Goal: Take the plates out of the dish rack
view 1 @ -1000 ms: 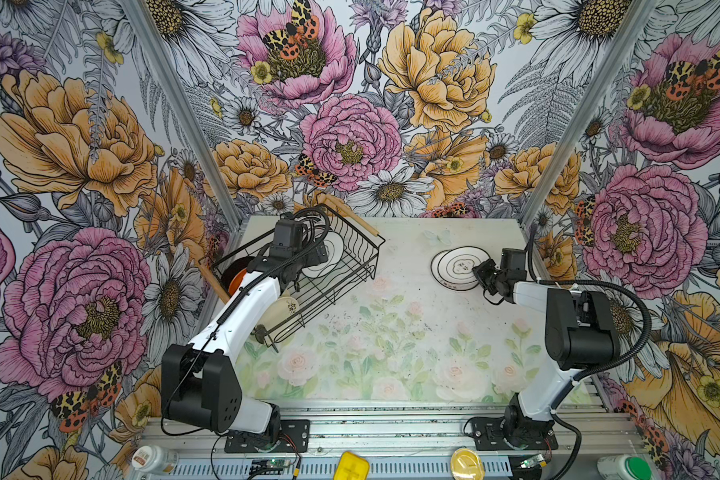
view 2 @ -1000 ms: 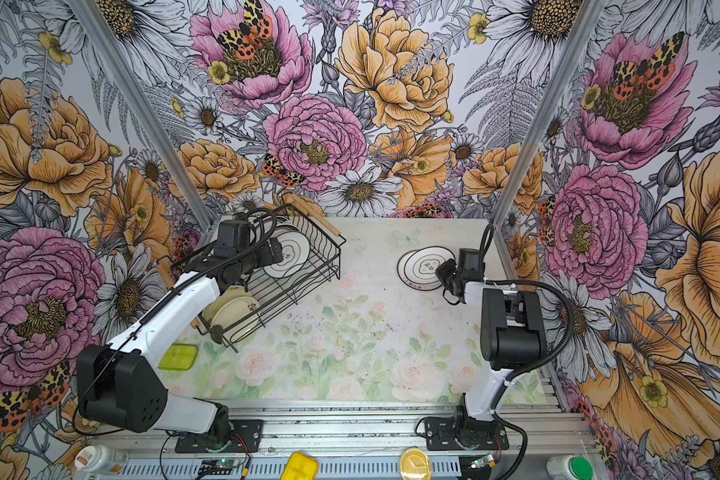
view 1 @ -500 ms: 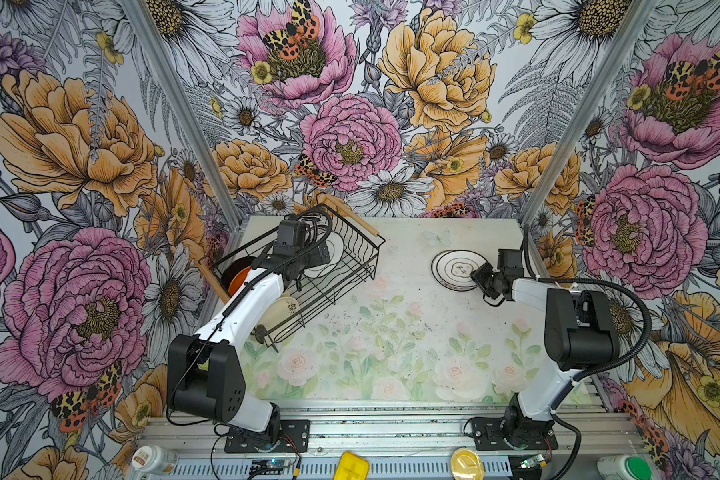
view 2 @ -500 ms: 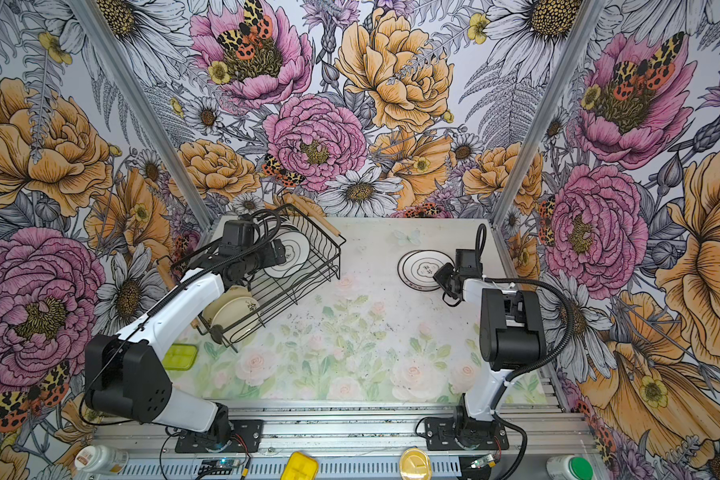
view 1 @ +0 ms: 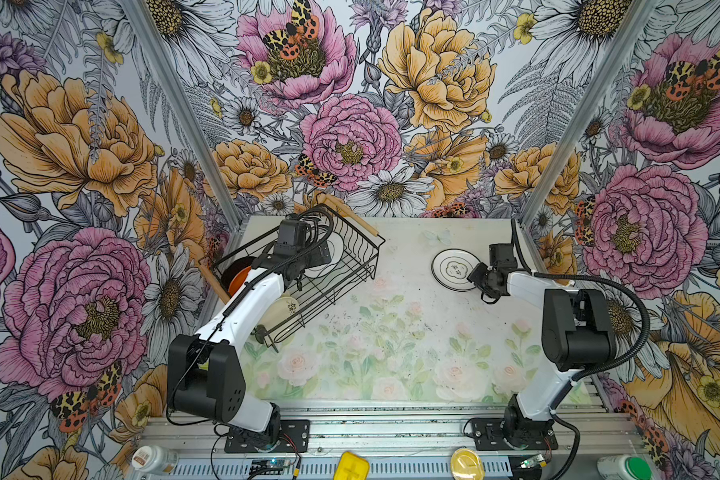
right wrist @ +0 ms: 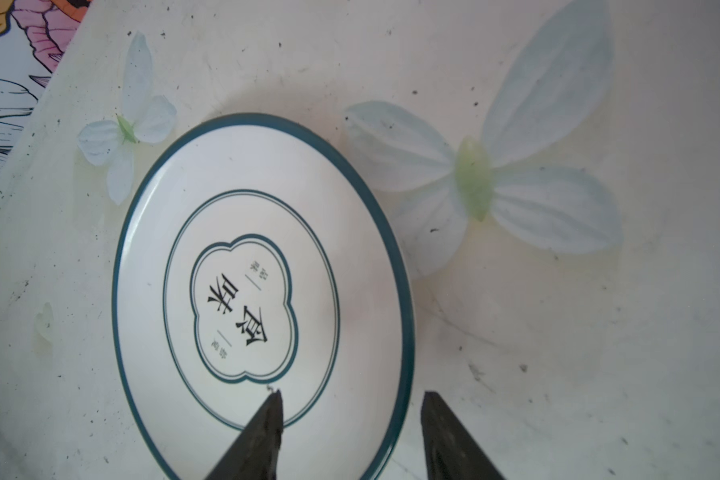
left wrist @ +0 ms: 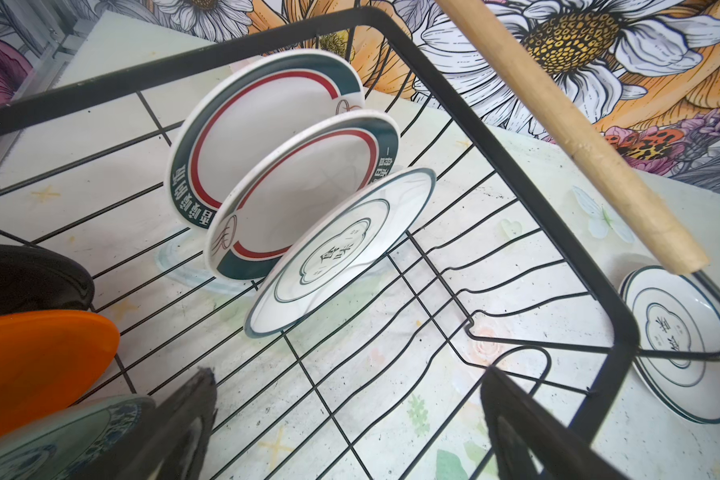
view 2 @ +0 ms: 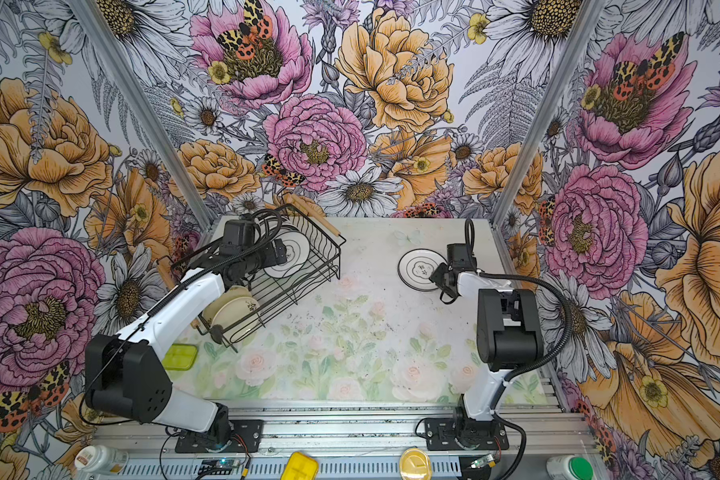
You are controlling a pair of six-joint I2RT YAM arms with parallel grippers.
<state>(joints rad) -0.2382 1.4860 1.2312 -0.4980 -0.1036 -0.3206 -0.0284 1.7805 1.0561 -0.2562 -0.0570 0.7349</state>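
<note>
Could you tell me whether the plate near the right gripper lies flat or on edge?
Flat: the plate lies face up on the table, outside the rack, its printed centre showing.

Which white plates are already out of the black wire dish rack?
The thin teal-rimmed white plate with the clover emblem, lying flat on the table by the right gripper, and the plate under it; the other plates stand on edge inside the black wire dish rack.

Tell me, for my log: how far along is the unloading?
Done: two plates lie stacked on the table, right claw open over the top one's rim. In hand: nothing; left claw open over the dish rack. Left: three white plates, orange plate, black plate, others.
</note>
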